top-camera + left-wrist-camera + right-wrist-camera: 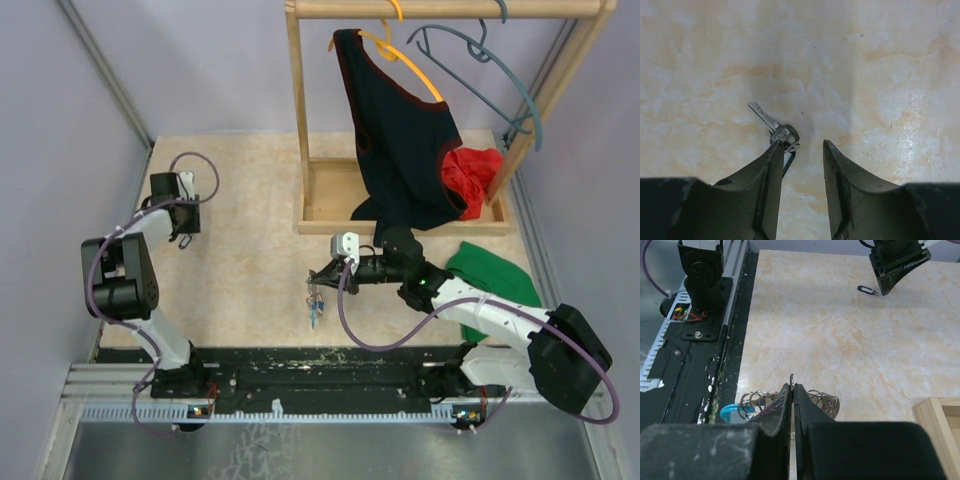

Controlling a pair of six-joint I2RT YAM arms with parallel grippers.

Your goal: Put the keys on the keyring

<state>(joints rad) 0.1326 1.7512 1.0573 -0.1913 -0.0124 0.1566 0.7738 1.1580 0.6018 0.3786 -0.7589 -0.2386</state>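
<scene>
Black base rail (320, 372) nearest, then beige marbled table (250, 200), lilac walls (60, 100). Left gripper (802, 146) jaws apart, nothing held; black-headed key (783, 134) lies flat on table, right at one fingertip. Right gripper (793, 386) clamped on keyring (824, 401), its light-blue section showing low left. Wooden rack (296, 120) with dark top (400, 140) stands beyond right arm.

Robot lab test cell, not a home. Left arm (125, 275) and right arm (500, 320) are bolted to a black base plate (320, 370) and a slotted aluminium rail (110, 390) at the bench (250, 200) edge. Plain blank walls (60, 120) box it in, and purple cable (341, 305) loops off the arms. A wooden clothes rack (297, 120) stands on the bench.
</scene>
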